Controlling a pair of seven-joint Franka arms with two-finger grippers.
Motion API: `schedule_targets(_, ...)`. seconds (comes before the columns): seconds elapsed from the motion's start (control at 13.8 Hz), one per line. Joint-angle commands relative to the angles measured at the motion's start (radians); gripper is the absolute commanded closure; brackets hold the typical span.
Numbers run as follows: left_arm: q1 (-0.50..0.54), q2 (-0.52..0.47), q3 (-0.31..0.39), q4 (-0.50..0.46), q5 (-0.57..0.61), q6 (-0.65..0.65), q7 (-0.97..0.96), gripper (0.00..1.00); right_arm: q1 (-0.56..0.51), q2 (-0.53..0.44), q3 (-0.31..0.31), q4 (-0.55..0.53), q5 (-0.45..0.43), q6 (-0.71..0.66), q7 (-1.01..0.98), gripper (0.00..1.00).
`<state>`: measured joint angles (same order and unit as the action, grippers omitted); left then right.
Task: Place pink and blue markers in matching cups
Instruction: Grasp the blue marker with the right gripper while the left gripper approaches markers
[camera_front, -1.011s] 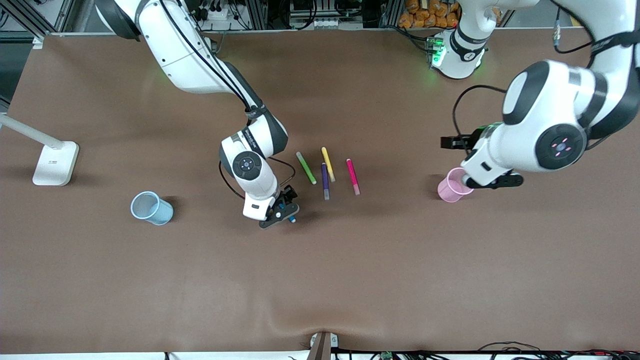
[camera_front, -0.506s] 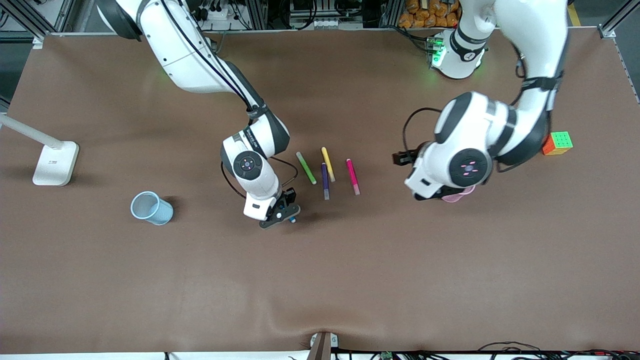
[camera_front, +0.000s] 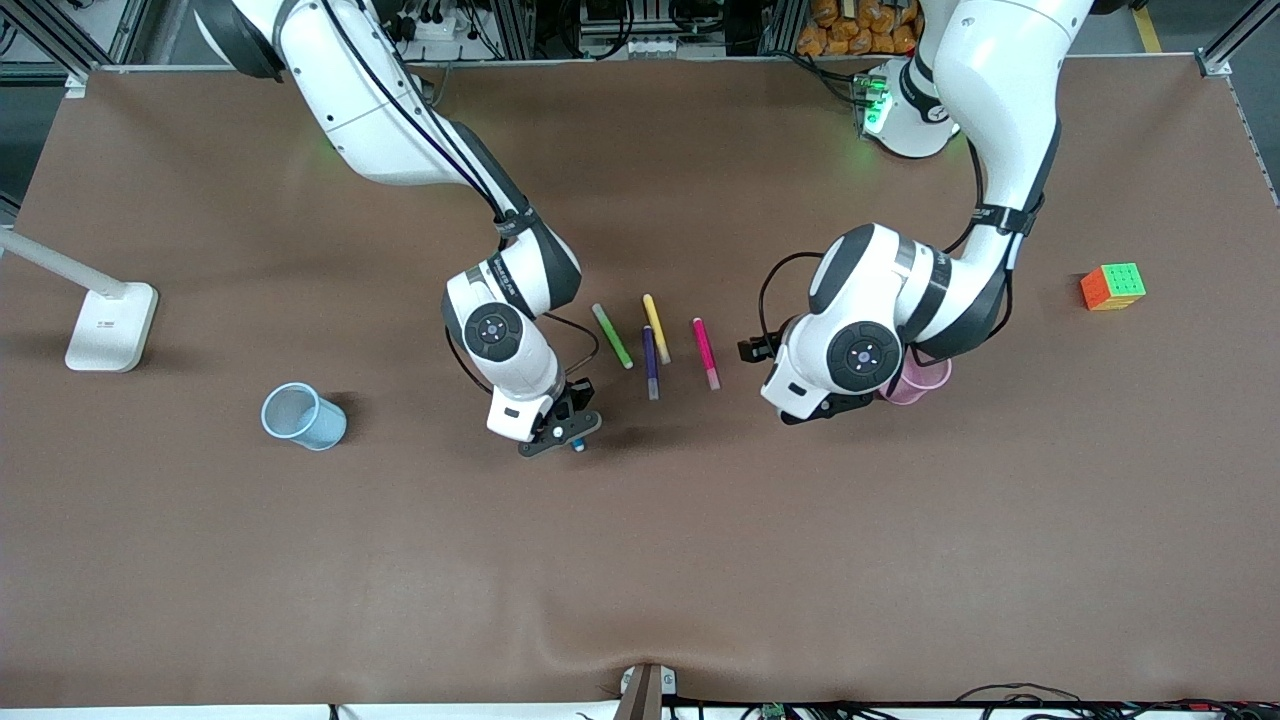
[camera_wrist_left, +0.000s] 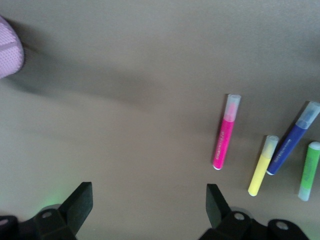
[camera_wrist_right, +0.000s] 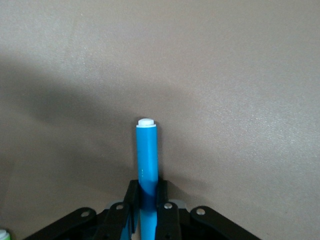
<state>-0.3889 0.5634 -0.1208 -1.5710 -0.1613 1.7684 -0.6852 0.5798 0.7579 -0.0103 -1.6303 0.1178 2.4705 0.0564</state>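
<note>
Left gripper (camera_front: 800, 412) swung beside pink marker (camera_front: 706, 352), jaws spread | right gripper (camera_front: 570, 432) pinching blue marker (camera_wrist_right: 147, 160), lying flat

Left hand (camera_front: 800, 412) now nearer pink marker (camera_front: 705, 352)

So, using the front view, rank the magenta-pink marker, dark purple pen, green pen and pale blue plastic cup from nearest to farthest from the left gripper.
From the left gripper, which hangs open over the table beside the pens:
1. Magenta-pink marker, closest pen of the row.
2. Dark purple pen, next along.
3. Green pen, last of the three.
4. Pale blue plastic cup, toward the right arm's end.
</note>
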Motion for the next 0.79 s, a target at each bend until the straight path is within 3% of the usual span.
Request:
schedule_targets(0.0, -0.031, 0.013, 0.007, 0.02, -0.026, 0.005, -0.039, 0.0, 0.0, -0.006, -0.007, 0.062, 0.013, -0.102, 0.005, 1.0)
schedule_targets(0.22, -0.038, 0.015, 0.007, 0.023, -0.026, 0.005, -0.065, 0.0, -0.005, -0.02, -0.014, 0.119, -0.001, -0.215, -0.015, 1.0)
schedule_targets(0.72, -0.036, 0.018, 0.007, 0.026, -0.026, 0.011, -0.066, 0.0, -0.073, -0.089, -0.017, 0.124, -0.001, -0.355, -0.139, 1.0)
